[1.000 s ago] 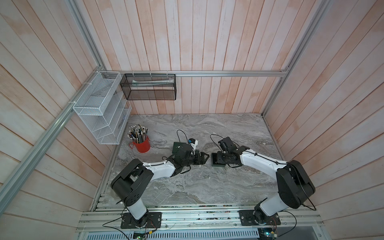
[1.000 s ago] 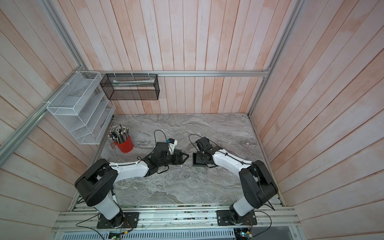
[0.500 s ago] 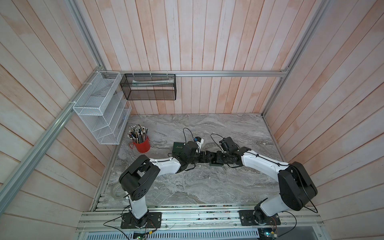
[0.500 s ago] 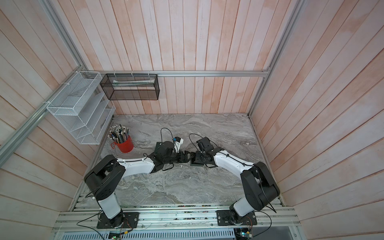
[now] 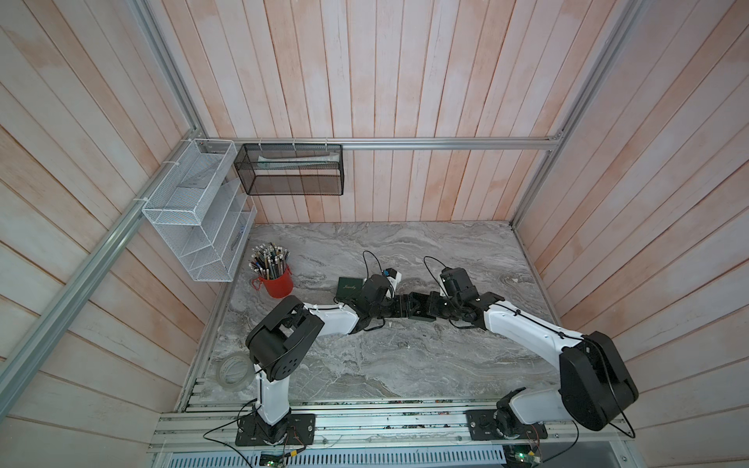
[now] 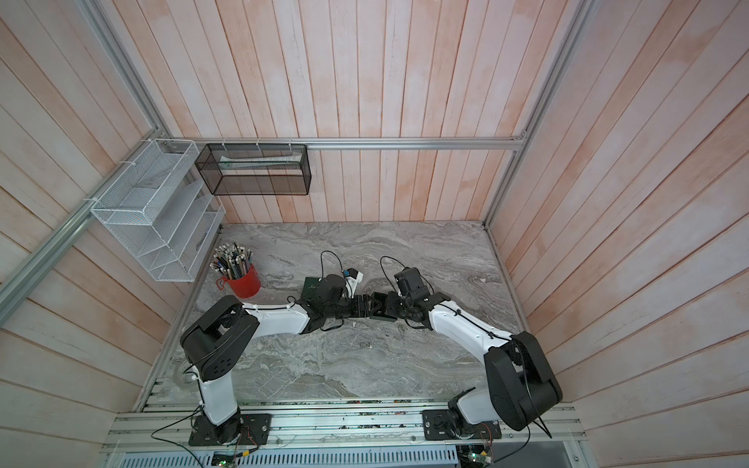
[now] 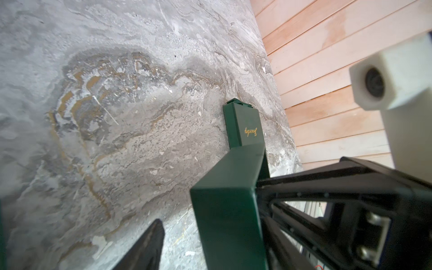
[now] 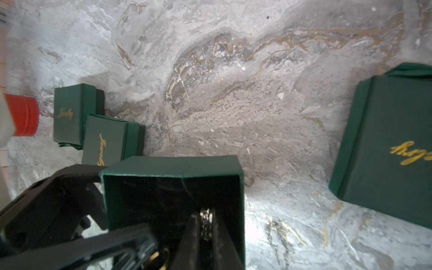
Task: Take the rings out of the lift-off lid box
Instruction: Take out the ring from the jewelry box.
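Surface: grey veined marble tabletop [image 5: 385, 364], walled by pale wooden slats; in both top views the two arms meet at mid-frame.
Top views, pincers: left gripper [image 5: 408, 304] and right gripper [image 5: 426, 307] are seen tip to tip. What lies between them is covered, and no rings can be made out.
Top views, surroundings: a near green box [image 5: 421, 318] is set just below the tips. A far green box [image 5: 349, 288] lies to their left, near the red cup [image 5: 279, 285].
Left wrist view: the open box [image 7: 226, 222] fills the lower centre. One left finger [image 7: 145, 245] is seen just left of its outer wall, with marble showing between. The other finger is seen at the right, up against the box wall, but a grip on the box cannot be told.
Right wrist view, box: the lid is off and the dark interior is exposed at lower centre.
Right wrist view, rings: a pale ring [image 8: 207, 222] is pinched between the narrowly closed right fingers [image 8: 191, 245], inside the box and below its rim. A yellowish glint [image 8: 161, 257], judged a second ring, is partly covered at the bottom edge, left of those fingers.
Progress: lid removal is judged done. No ring is seen outside the box. The pinched ring is not yet lifted clear, and one more appears left.
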`<state>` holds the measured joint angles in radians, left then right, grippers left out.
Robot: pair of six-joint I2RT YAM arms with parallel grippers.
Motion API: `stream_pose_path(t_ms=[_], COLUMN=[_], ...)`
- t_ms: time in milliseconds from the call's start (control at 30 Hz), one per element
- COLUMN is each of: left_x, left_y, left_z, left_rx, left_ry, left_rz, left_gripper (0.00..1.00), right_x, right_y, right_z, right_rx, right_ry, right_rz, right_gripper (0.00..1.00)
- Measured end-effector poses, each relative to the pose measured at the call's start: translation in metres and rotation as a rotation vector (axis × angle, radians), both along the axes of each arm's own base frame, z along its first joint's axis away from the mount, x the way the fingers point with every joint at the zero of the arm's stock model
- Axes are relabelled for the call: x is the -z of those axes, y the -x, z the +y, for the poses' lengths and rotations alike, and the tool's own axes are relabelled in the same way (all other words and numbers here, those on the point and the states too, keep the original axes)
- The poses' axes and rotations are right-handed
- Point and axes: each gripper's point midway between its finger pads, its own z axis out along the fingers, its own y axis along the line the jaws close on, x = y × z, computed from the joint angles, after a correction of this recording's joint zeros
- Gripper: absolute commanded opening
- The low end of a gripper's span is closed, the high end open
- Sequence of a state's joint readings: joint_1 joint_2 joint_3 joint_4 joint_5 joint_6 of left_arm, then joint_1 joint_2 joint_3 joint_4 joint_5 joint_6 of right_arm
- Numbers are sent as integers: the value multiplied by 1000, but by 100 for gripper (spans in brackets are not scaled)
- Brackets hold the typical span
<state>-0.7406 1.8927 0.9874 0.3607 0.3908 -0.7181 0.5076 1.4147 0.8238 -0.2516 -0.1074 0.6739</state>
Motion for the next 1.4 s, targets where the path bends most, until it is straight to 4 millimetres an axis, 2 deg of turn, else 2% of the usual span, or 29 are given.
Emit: stream_pose_path(t_ms=[367,633,933,1133,1400], left_x=[-1,17,14,22,26], left_y=[-3,-9,-12,-13,-13], left_z=[1,1,-2,1,3], left_rx=[-7,-24,-22,-31,-33], left_ry=[29,8,10,-9,-21], left_rz=[26,66,72,95,109], left_gripper=[31,29,29,29,31], right_x=[-1,-7,-20,-28,-24], right_y=[3,4,-1,-9,-15], right_z=[-2,-3,-13,-22,-37], right_rx=[10,7,34,56,95], right_ry=[-110,-179,-258,-294,-296], right_rz=[2,-26,-55,-80,-81], right_gripper=[12,12,12,12,12])
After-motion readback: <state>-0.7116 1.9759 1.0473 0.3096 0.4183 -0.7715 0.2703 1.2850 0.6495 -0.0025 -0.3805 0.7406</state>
